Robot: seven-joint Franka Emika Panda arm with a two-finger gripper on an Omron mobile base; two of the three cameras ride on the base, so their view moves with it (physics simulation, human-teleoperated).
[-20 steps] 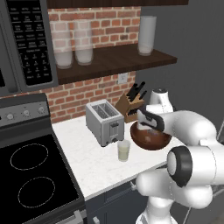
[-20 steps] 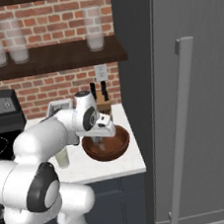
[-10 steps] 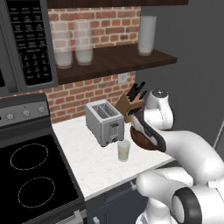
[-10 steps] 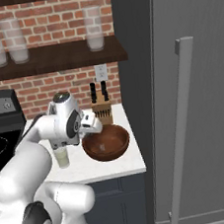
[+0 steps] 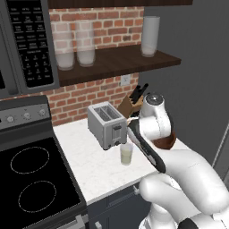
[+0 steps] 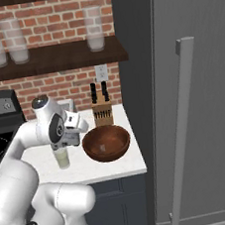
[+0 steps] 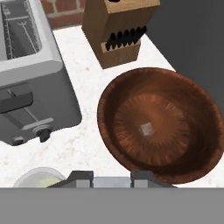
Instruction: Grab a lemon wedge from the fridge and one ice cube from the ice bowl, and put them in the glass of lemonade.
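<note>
My gripper (image 7: 111, 177) hangs low over the counter between the glass of lemonade (image 7: 38, 178) and the ice bowl (image 7: 114, 131), shut on a pale ice cube between its fingertips (image 7: 81, 176). In the right base view the gripper (image 6: 70, 138) sits just above the glass of lemonade (image 6: 63, 159), left of the reddish-brown ice bowl (image 6: 107, 143). One ice cube (image 7: 146, 128) lies in the middle of the bowl. The glass of lemonade (image 5: 127, 154) stands in front of the toaster. The fridge (image 6: 201, 88) is shut. The lemon wedge is out of view.
A silver toaster (image 5: 106, 124) and a wooden knife block (image 6: 103, 113) stand behind the glass and bowl. The black stove (image 5: 31, 179) lies to the left. Tall frosted glasses (image 5: 150, 36) stand on the shelf above. The fridge's bar handle (image 6: 182, 126) is at the right.
The hand has swung left from above the ice bowl to above the glass of lemonade, its jaws keeping the same gap. Bowl, glass and toaster have stayed put.
</note>
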